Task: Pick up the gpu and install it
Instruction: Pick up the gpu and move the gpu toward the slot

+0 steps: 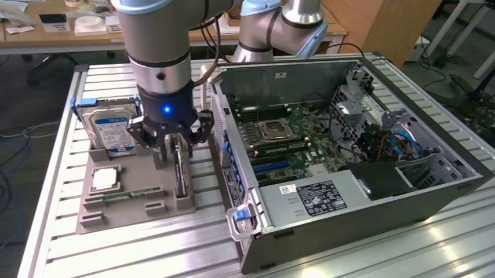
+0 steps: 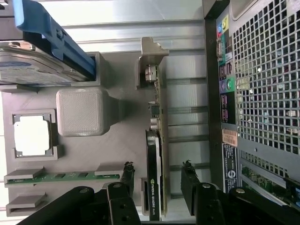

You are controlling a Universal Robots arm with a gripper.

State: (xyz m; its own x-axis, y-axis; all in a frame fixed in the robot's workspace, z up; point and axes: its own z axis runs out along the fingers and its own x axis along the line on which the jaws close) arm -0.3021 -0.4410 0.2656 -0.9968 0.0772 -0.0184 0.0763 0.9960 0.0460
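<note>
Exterior view: gripper point(image 1: 171, 157) hangs right over the gpu point(image 1: 182, 180), a thin flat dark card standing on edge in a grey moulded tray point(image 1: 131, 213). Wrist view: jaws apart, fingers point(image 2: 129, 172) straddling the card, clear of both faces. Its long axis runs between them toward its pale metal bracket point(image 2: 152, 54).

A: Exterior view's left?
B: Blue-labelled hard drive point(image 1: 110, 132) upright in grey holder point(image 1: 124, 217), CPU chip point(image 1: 105, 178) flat, green memory stick point(image 1: 127, 196) near it.
A: Right?
B: Open PC case point(image 1: 363, 226), motherboard point(image 1: 286, 139) exposed, on slatted table point(image 1: 155, 249).
</note>
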